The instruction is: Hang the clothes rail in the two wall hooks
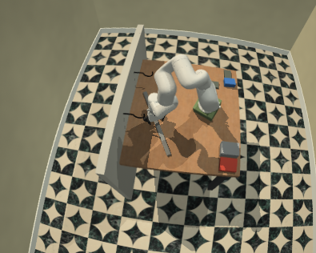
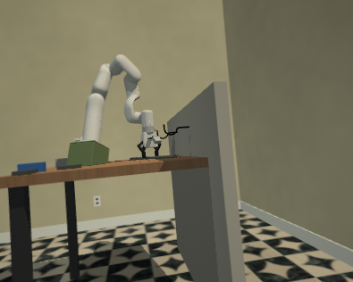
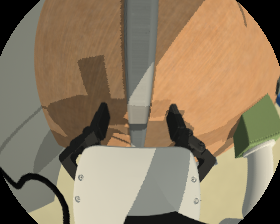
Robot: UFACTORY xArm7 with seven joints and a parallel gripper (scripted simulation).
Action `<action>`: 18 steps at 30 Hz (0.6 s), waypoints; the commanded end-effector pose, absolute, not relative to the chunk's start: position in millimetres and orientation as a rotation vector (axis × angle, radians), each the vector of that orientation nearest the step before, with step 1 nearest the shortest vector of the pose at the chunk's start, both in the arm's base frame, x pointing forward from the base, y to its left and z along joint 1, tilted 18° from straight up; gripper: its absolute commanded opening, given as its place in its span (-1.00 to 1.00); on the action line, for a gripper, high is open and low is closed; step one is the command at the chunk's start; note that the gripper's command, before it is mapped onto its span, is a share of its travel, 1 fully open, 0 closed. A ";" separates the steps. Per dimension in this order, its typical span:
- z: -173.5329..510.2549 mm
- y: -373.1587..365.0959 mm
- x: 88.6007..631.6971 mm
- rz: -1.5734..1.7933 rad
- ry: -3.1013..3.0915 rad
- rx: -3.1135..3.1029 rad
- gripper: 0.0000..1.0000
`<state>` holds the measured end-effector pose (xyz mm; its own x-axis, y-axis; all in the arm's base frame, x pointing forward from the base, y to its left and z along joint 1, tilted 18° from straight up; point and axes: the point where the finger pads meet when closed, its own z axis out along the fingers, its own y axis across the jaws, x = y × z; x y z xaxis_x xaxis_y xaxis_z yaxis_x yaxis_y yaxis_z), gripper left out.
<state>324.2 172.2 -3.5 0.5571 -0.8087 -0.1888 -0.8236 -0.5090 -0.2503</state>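
Note:
The grey clothes rail [image 1: 158, 127] lies flat on the wooden table, close to the wall panel [image 1: 119, 116]. It also shows in the wrist view [image 3: 139, 50], running straight away between my fingers. My gripper [image 3: 138, 110] is open and straddles the rail just above it, with nothing held. In the side view my gripper [image 2: 149, 153] hangs low over the table near the rail [image 2: 154, 157]. Two black hooks stick out of the panel: the far one [image 1: 145, 74] and the near one [image 1: 134, 115], which is just left of my gripper [image 1: 151, 118].
A green base block [image 1: 207, 109] holds the arm. A blue block [image 1: 230, 82] and small grey pieces sit at the table's far right. A grey block [image 1: 230, 149] and a red block [image 1: 228, 164] sit at the near right corner.

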 end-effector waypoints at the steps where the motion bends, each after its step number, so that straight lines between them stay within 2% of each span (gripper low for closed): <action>1: -2.7 172.2 325.2 0.065 1.345 -2.483 1.00; 2: -2.2 172.0 325.1 0.065 1.345 -2.483 -1.00; 18: 6.6 169.3 324.1 0.065 1.345 -2.483 -1.00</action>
